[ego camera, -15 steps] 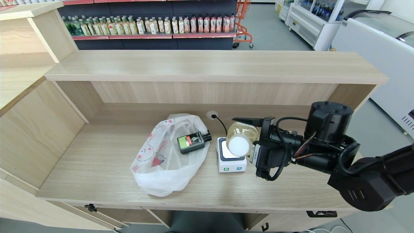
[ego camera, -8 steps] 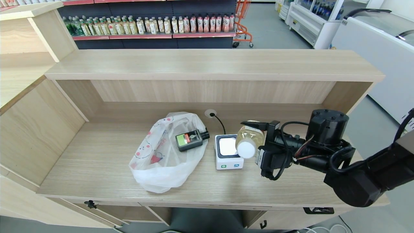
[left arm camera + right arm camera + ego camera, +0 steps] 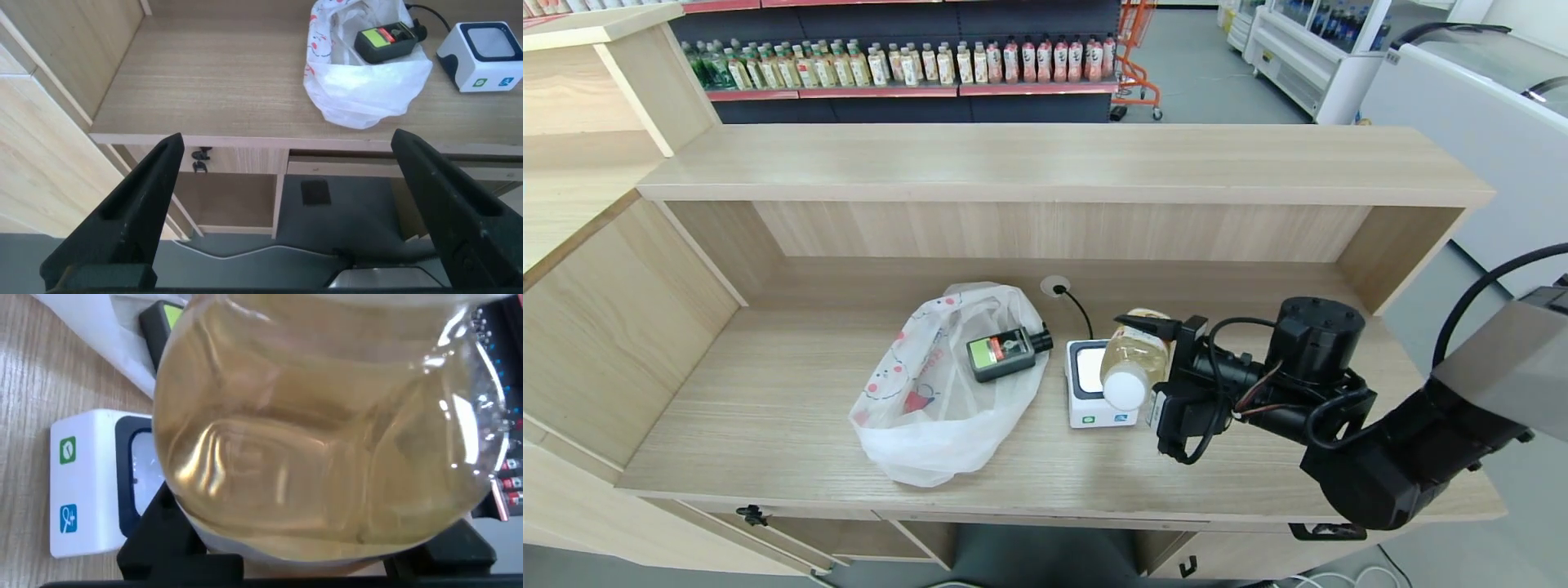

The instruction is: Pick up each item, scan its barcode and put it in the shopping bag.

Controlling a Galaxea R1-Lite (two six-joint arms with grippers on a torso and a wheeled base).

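The bottle point(image 3: 1134, 359) of pale yellow liquid is hanging on its side in the right gripper point(image 3: 1156, 367), whose jaws are clamping its body from above and below, with the white cap pointing toward 7 o'clock in the head view. The bottle is hovering over the 3 o'clock edge of the white scanner point(image 3: 1094, 412), and whether the two are touching cannot be told. In the right wrist view the bottle point(image 3: 319, 433) is looming large, with the scanner point(image 3: 90, 482) and its glass window lying just beyond it. The scanner is sitting on the wooden counter point(image 3: 768, 425), and a black cable point(image 3: 1081, 312) is running from it toward 11 o'clock to a round port point(image 3: 1055, 285) in the counter top. At the scanner's 9 o'clock, just beside it, the white shopping bag point(image 3: 915, 425) with red cartoon prints is lying crumpled and open. A dark flask point(image 3: 1002, 354) with a green and red label is lying flat in the bag's mouth, its black cap pointing at the scanner. The left gripper point(image 3: 288, 147) is hanging off the counter's near edge, at the bag's 6 o'clock, its two black fingers point(image 3: 131, 212) spread wide apart and holding nothing. Shelves point(image 3: 907, 65) of drinks are standing at 12 o'clock behind the counter.
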